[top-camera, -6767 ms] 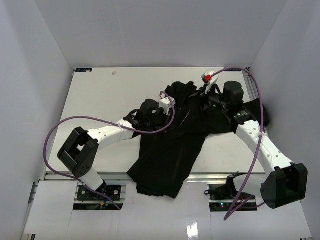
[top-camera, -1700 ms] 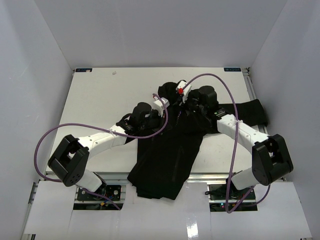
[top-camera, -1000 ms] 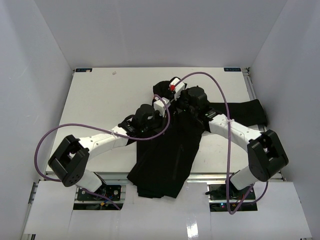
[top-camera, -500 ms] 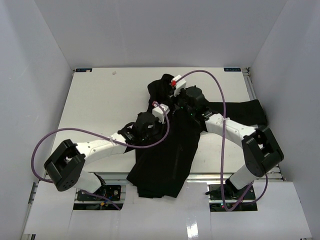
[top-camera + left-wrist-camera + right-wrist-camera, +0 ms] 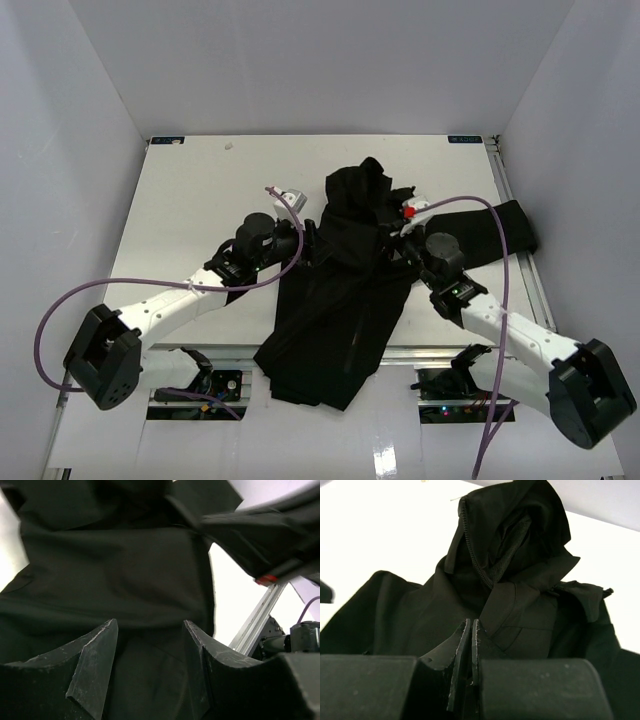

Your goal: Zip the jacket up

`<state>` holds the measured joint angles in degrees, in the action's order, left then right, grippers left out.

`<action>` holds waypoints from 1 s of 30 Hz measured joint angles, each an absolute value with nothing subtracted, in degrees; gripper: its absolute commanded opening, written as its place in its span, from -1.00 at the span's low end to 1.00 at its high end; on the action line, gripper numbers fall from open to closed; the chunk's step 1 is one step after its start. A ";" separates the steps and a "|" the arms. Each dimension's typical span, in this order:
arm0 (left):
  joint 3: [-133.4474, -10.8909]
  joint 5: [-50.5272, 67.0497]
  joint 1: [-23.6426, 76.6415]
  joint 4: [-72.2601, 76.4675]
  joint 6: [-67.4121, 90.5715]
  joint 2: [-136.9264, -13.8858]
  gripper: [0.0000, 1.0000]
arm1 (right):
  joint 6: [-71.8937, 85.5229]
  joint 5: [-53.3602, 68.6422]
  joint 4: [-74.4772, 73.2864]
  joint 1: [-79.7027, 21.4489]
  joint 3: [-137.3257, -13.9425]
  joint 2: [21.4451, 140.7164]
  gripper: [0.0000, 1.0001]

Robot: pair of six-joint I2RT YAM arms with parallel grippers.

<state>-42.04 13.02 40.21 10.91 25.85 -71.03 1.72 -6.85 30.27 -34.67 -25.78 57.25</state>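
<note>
The jacket lies mid-surface, long axis far to near, hem overhanging the near edge. My right end effector is clenched (pinched fabric not confirmable), with the zipper teeth directly ahead. My left end effector is released at the jacket's left flank.

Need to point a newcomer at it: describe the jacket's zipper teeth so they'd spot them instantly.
On the white table lies a crumpled black jacket, its far end bunched up into a peak. In the right wrist view, the zipper teeth run down that peak's left edge, ahead of the shut right claw. They are the only ridged line on otherwise smooth fabric.
</note>
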 measured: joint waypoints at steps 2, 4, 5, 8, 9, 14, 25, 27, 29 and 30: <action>-42.24 14.04 40.12 11.69 26.05 -73.58 0.28 | 3.77 -8.22 30.56 -34.63 -22.24 53.16 -0.84; -42.27 15.29 40.12 12.55 26.22 -76.23 0.27 | 5.73 -8.81 30.92 -34.58 -19.27 50.05 -0.84; -42.29 15.90 40.12 12.96 26.31 -77.55 0.27 | 6.68 -8.97 31.10 -34.57 -17.90 48.68 -0.84; -43.01 18.55 40.12 14.10 26.35 -81.25 0.27 | 8.98 -8.21 32.09 -34.57 -14.95 46.43 -0.84; -43.90 19.12 40.12 14.08 26.17 -82.68 0.29 | 9.52 -7.63 32.32 -34.57 -14.23 45.97 -0.84; -53.56 19.55 39.79 12.30 24.21 -90.70 0.34 | 11.17 -5.18 33.05 -34.58 -12.05 44.77 -0.84; -80.38 24.07 36.09 6.23 21.18 -113.98 -0.85 | 11.04 -3.07 34.65 -34.73 -10.37 44.12 -0.85; -83.20 25.04 36.07 4.60 20.46 -117.66 -1.00 | 10.47 -2.99 35.28 -34.88 -10.37 45.27 -0.84; -83.84 25.04 36.09 3.89 20.00 -119.47 -1.00 | 10.07 -3.00 35.72 -34.91 -10.39 46.56 -0.84; -83.69 24.84 36.11 3.73 19.90 -119.73 -1.00 | 9.86 -3.20 35.98 -34.93 -10.39 47.41 -0.84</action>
